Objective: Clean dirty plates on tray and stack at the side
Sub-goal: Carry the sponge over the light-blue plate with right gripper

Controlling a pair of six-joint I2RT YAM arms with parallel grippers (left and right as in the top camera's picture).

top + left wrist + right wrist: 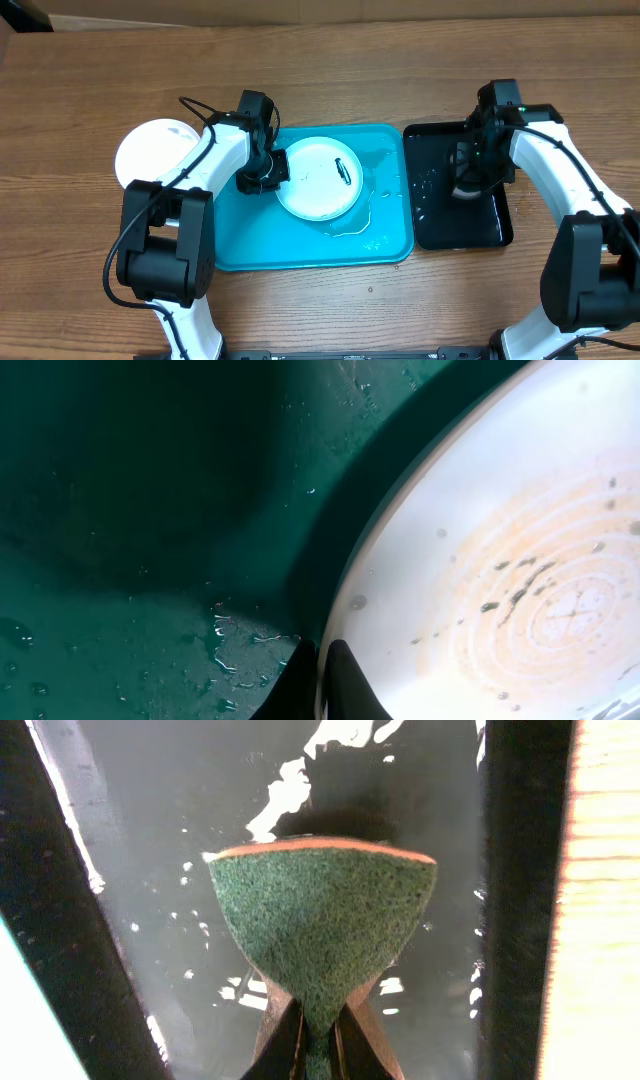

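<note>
A white plate (318,180) with a dark smear lies on the turquoise tray (260,240). My left gripper (268,176) is shut on its left rim. In the left wrist view the fingertips (345,685) pinch the edge of the plate (500,560), which shows faint orange rings and dark specks, over the wet tray (120,510). A second pale plate (150,152) rests on the table left of the tray, partly hidden by the left arm. My right gripper (468,178) is shut on a green sponge (325,920), held over the black tray (180,820).
The glossy black tray (440,225) sits just right of the turquoise one, wet inside. Water puddles (375,215) lie on the turquoise tray's right half. Bare wooden table surrounds both trays.
</note>
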